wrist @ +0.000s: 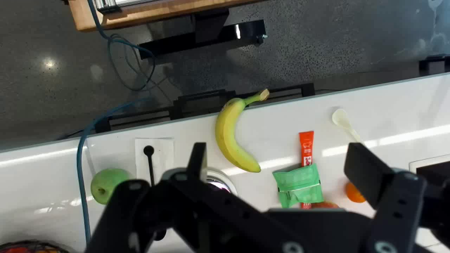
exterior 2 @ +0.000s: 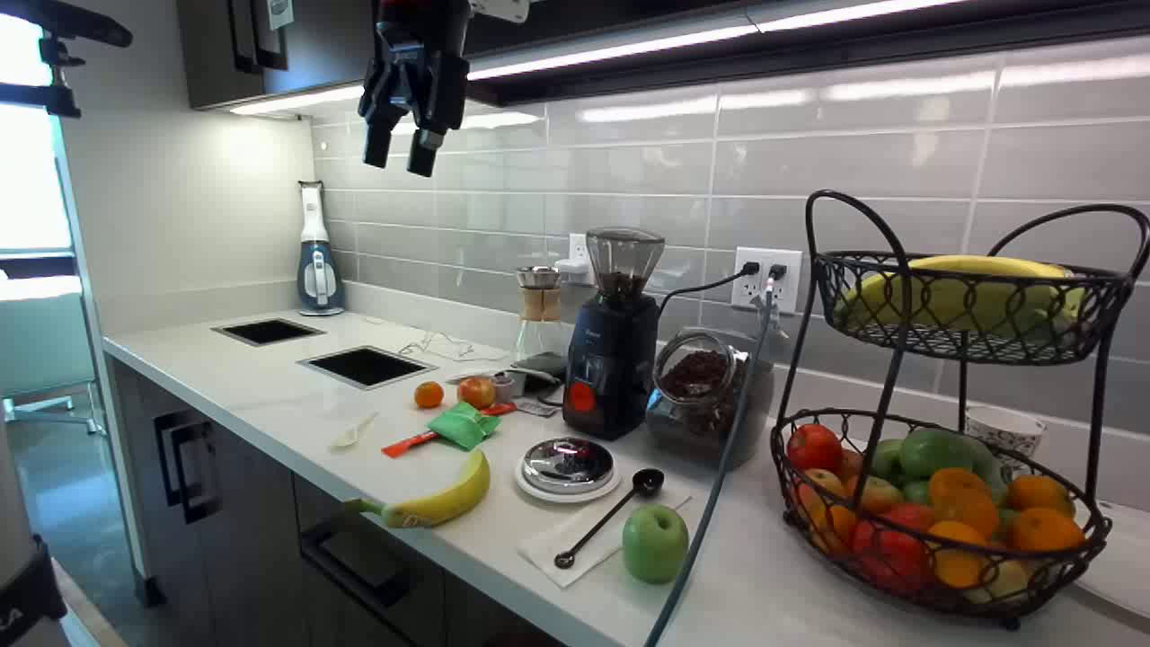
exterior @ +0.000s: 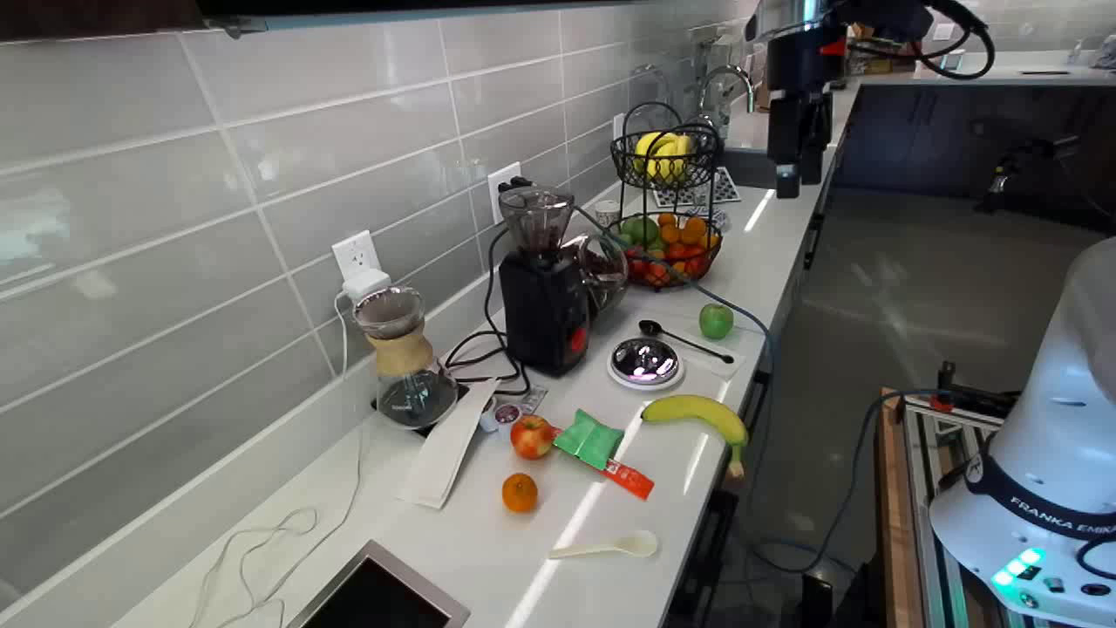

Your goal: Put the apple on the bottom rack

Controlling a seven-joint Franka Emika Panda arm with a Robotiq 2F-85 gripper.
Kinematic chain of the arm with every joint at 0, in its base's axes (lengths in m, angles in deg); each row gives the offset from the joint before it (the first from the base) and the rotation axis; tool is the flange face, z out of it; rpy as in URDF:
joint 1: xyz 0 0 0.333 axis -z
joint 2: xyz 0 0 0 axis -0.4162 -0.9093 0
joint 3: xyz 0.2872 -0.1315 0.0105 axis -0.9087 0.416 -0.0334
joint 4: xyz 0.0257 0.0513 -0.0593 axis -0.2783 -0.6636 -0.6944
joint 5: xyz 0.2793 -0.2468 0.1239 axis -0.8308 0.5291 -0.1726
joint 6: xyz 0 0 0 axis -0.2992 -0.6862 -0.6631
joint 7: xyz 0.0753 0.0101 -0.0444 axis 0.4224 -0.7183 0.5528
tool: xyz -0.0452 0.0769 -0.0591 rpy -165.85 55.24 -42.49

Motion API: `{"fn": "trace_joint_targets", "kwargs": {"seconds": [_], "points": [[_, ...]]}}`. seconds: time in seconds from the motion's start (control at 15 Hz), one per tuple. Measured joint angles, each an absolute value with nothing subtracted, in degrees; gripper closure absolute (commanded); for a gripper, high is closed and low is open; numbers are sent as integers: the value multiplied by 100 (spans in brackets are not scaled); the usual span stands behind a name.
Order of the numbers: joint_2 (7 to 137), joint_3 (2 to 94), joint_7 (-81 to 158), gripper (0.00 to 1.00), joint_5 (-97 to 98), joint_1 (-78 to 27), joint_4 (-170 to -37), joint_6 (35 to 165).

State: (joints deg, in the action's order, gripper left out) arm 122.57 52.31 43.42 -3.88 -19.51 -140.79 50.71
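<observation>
1 claw (exterior 2: 399, 162), v. wide btwn jaws, empty

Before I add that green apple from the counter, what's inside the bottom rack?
The bottom rack holds red fruit, orange fruit and green fruit; whatever lies between them is covered.

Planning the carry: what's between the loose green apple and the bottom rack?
A blue cable crosses between the green apple and bottom rack, in all three views.

banana (wrist: 228, 135) (stem (wrist: 254, 99) overhanging counter (wrist: 393, 105)) | coffee grinder (exterior 2: 613, 359) | green packet (exterior 2: 464, 425) | orange (exterior: 520, 493)
</observation>
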Motion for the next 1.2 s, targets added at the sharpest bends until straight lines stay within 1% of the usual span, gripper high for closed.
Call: {"fn": "trace_joint_targets", "kwargs": {"seconds": [0.73, 1.0, 1.2], "points": [[12244, 5225, 4254, 0, -385, -1918, -14079, 5116], [12051, 5351, 3735, 0, -148, -1361, -14426, 5998], [11868, 5786, 3678, 0, -234, -935, -14798, 6616]]}}
